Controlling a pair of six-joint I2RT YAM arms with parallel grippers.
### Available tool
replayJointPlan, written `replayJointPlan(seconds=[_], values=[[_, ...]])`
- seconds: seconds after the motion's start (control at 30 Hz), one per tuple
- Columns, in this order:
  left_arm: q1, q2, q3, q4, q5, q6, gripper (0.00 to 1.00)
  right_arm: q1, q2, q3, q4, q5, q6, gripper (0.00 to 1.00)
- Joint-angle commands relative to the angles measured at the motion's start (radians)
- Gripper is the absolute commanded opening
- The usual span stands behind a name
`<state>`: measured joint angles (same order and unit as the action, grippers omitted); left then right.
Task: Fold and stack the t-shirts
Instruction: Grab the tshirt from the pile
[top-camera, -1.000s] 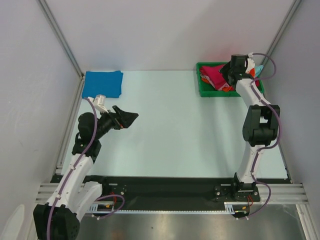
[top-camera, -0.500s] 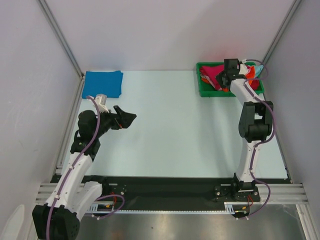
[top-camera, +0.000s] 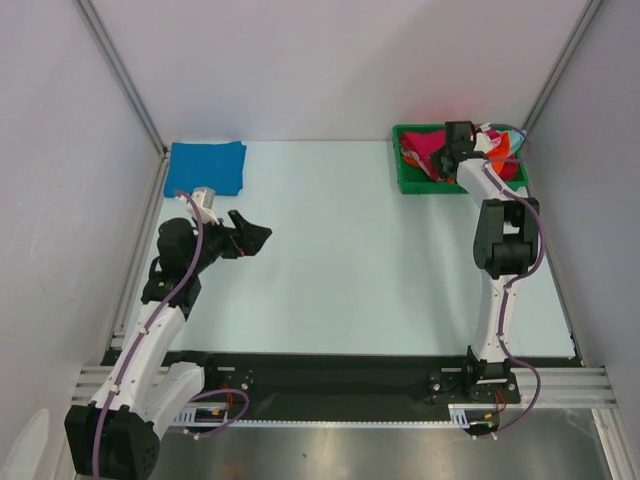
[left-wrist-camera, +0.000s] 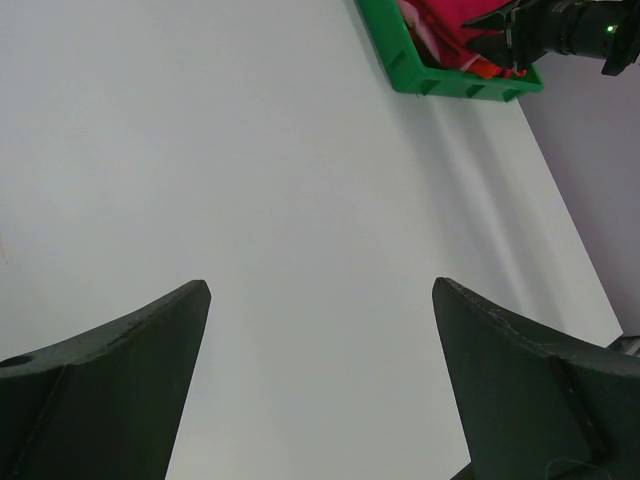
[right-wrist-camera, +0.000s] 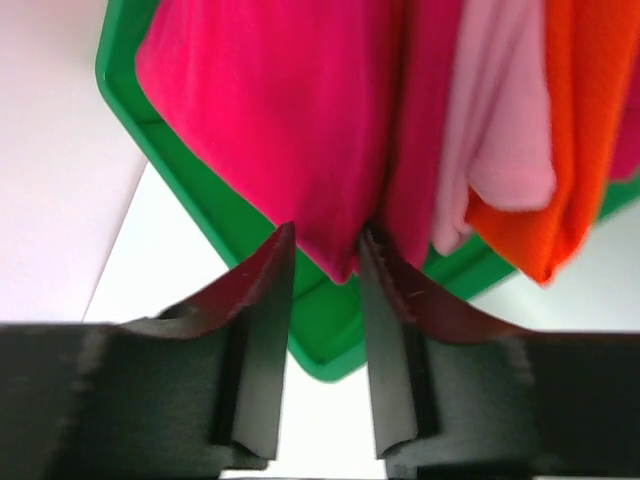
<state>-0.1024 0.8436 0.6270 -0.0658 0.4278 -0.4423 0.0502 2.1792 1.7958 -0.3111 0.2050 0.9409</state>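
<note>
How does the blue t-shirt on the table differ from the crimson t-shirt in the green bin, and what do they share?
The blue t-shirt lies folded flat; the crimson t-shirt is bunched up. The blue t-shirt rests at the far left corner of the table; the crimson t-shirt is in the green bin, far right. Nothing touches the blue t-shirt; the right tool pinches a fold of the crimson t-shirt. Both are plain, single-coloured cloth.

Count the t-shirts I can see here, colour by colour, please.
Blue t-shirt, folded on the table: 1
Crimson t-shirt, in the green bin: 1
Pink t-shirt, in the bin: 1
Orange t-shirt, in the bin: 1
White t-shirt, in the bin: 1
Light blue t-shirt, in the bin: 1
Total: at least 6 in view; the bin may hide more.
</note>
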Motion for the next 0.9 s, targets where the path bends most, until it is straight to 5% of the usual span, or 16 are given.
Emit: replayJointPlan(seconds=[0.0, 0.13, 0.33, 0.5, 0.87], values=[[0.009, 0.000, 0.043, 0.006, -0.011, 0.036, 1.00, -0.009, 0.053, 0.072, 0.050, 0.025, 0.004, 0.33], [0.010, -0.003, 0.051, -0.032, -0.069, 0.036, 1.00, -0.016, 0.077, 0.108, 0.073, 0.016, 0.007, 0.00], [0.010, -0.024, 0.050, -0.043, -0.122, -0.007, 1.00, 0.003, 0.053, 0.385, 0.047, 0.046, -0.079, 0.00], [0.009, -0.072, 0.040, -0.135, -0.280, -0.237, 1.00, 0.040, -0.042, 0.643, 0.130, 0.103, -0.192, 0.00], [0.024, -0.231, 0.186, -0.529, -0.018, -0.220, 1.00, 0.235, -0.516, 0.374, 0.349, 0.126, -0.241, 0.00]])
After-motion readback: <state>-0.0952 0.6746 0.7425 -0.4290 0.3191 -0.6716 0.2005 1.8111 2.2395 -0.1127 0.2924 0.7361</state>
